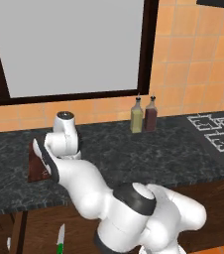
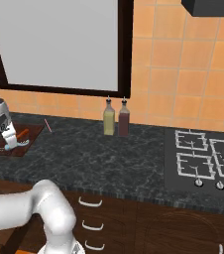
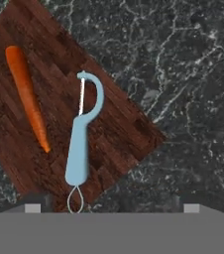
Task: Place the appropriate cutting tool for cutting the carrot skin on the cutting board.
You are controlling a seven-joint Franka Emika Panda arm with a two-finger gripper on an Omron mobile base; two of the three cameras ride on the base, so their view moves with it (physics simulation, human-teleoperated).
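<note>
Peeler [image 3: 79, 146] lies flat on cutting board [image 3: 119, 124], beside carrot [image 3: 28, 101]. Gripper [image 3: 111, 208] spread wide, holding nothing. No legible writing.

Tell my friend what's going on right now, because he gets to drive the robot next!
Gripper: jaws open, holding nothing, above the cutting board.
Peeler: lies flat on the board, beside the carrot, not touching it.
Green-handled knife: low in the left base view, below the counter edge.
Done: peeler looks placed on the board.
Left: probably just lift the arm away.
</note>
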